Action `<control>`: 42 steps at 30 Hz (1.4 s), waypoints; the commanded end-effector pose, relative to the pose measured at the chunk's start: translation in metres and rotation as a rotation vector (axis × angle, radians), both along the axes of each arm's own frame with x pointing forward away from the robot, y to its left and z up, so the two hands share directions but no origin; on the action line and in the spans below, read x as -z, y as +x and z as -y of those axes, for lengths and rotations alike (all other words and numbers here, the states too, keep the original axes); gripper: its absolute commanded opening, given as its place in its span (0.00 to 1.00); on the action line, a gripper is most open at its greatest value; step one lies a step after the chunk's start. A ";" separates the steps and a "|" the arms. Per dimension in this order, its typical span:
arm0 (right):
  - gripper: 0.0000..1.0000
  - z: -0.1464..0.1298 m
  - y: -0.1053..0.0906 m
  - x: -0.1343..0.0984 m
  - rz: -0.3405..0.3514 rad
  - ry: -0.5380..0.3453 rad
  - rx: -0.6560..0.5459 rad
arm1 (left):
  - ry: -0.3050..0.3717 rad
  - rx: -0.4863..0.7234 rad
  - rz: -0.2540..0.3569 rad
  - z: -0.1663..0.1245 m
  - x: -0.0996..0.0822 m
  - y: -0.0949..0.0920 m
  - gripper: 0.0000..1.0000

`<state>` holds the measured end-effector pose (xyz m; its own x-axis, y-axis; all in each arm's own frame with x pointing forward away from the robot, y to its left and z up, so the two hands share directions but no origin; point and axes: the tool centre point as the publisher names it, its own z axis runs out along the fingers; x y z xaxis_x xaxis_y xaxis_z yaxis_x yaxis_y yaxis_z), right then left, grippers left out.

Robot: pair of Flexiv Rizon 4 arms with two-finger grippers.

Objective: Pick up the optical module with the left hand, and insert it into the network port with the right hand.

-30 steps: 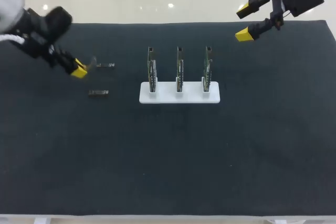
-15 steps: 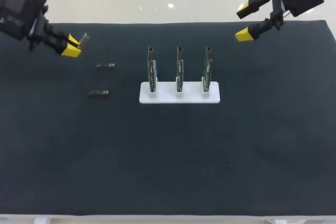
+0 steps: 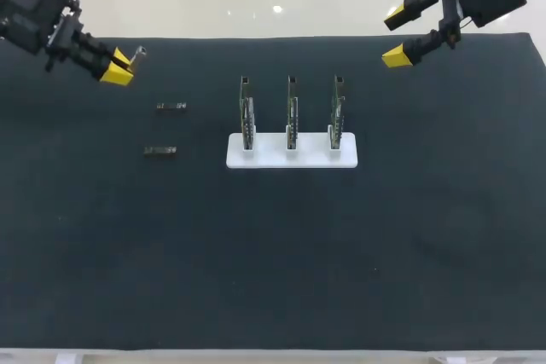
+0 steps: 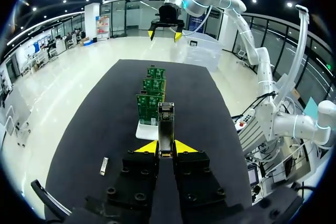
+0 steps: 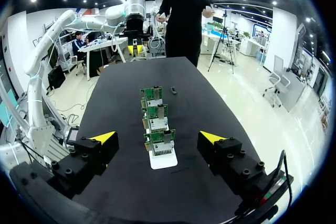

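Risen off the counter (image 3: 273, 253) since a second ago, the left gripper (image 3: 119, 66) hangs at the far left, pinching the optical module (image 4: 166, 124), which juts ahead of its tips. The right gripper (image 3: 397, 36) hangs spread, far right.

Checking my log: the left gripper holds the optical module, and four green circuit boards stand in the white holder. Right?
No: the head view shows three green circuit boards in the white holder. The left gripper does hold the slim metal optical module.
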<state>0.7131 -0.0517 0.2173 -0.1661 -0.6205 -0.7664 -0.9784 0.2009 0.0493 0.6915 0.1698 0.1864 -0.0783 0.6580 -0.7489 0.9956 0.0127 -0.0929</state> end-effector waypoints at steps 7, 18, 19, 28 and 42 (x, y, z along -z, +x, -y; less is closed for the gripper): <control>1.00 0.000 0.000 0.000 0.001 0.002 0.000 | -0.001 0.005 -0.002 0.000 0.001 0.002 0.00; 1.00 0.000 0.000 0.000 0.001 0.002 0.000 | -0.330 0.150 0.103 0.062 -0.024 0.014 0.00; 1.00 0.000 0.000 0.000 0.001 0.002 0.000 | -0.357 0.146 0.107 0.067 -0.024 0.016 0.00; 1.00 0.000 0.000 0.000 0.001 0.002 0.000 | -0.548 0.152 0.075 0.102 -0.024 0.031 0.00; 1.00 0.000 0.000 0.000 0.001 0.002 0.000 | -0.632 0.167 0.073 0.166 -0.011 0.029 0.00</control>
